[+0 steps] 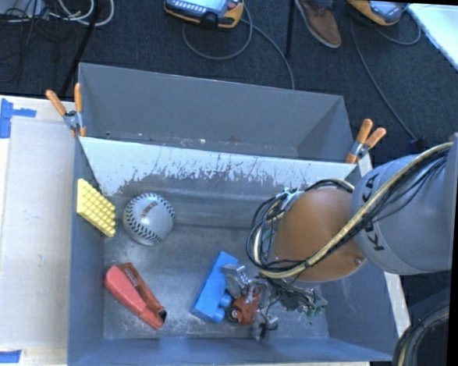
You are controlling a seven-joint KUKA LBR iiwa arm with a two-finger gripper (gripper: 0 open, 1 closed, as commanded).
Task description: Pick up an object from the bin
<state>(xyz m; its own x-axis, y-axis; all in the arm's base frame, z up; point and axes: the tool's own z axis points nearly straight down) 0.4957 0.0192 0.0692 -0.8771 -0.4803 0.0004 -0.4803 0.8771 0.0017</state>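
Hand [256,307] low near bin [201,356] front wall, over small red-brown piece [243,311]; you can't tell if clenched or released. Blue block [215,288] just beside hand: you risk nudging it or pinching both. Wall close, scrape possible. Writing: only dark "K" on arm [414,222], rest behind cables [268,236]

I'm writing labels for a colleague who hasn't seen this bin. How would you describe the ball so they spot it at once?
Look in the left half of the grey bin, toward its back wall. Right of the yellow dotted block at the left wall lies the ball. It is the only round thing, silvery-white with dark stitch lines, unlike the red tool in front of it.
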